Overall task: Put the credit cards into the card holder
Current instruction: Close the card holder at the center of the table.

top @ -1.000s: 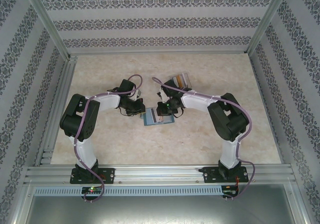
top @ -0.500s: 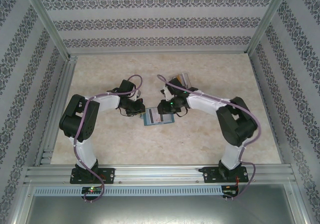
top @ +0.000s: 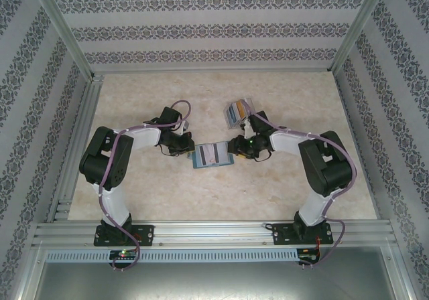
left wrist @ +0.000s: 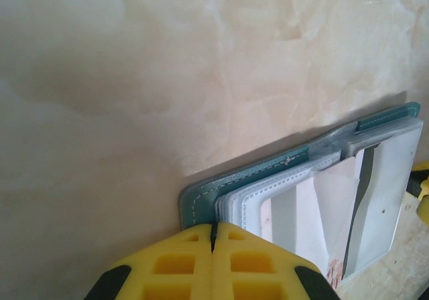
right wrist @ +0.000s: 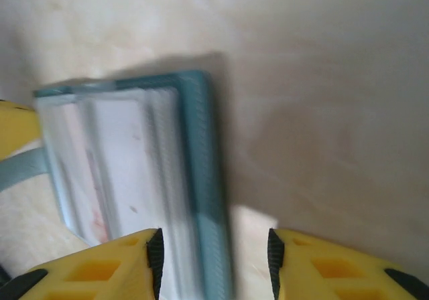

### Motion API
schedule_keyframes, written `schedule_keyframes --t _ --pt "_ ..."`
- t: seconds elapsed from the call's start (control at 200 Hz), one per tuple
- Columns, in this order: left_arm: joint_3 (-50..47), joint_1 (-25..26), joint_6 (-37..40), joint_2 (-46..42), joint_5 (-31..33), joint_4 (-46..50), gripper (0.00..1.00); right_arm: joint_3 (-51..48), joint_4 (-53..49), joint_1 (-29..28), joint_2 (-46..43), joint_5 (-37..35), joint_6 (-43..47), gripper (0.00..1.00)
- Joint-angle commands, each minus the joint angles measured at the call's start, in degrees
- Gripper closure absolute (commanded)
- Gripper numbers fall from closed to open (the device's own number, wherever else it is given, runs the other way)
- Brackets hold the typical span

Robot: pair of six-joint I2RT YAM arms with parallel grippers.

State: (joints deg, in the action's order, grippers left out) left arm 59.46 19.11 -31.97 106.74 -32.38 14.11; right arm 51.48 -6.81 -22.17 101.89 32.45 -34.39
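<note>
Card holder (top: 211,155) hasn't budged, but the right gripper (right wrist: 213,245) has slid off it to its right edge, so the fanned credit cards (top: 239,111) are uncovered now, well beyond those jaws. Right jaws are wide apart and empty, with the holder's teal border between them. Left gripper (left wrist: 213,238) is pressed closed, tips touching the holder's near corner; can't tell if it pinches anything. Cards look thin, stiff, slick, so I'd grab a fanned-out corner. Sleeves look floppy.
</note>
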Motion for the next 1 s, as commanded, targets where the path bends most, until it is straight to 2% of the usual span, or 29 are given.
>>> schedule_keyframes --t 0.0,0.235,0.63,0.994 --pt "-2.1 0.0 -0.2 -0.6 2.9 3.4 1.00 -1.5 9.0 -0.7 2.8 6.2 -4.5 0.53" --pt "-2.2 0.0 -0.3 -0.7 3.0 3.5 1.00 -1.3 12.8 -1.5 3.0 7.8 -6.7 0.55" --pt "-2.1 0.0 -0.4 -0.9 3.2 3.5 1.00 3.7 5.2 -4.8 -1.9 5.9 -4.5 0.56" --pt "-2.1 0.0 -0.4 -1.3 3.4 3.7 1.00 9.2 1.7 -9.4 3.0 3.8 -3.5 0.55"
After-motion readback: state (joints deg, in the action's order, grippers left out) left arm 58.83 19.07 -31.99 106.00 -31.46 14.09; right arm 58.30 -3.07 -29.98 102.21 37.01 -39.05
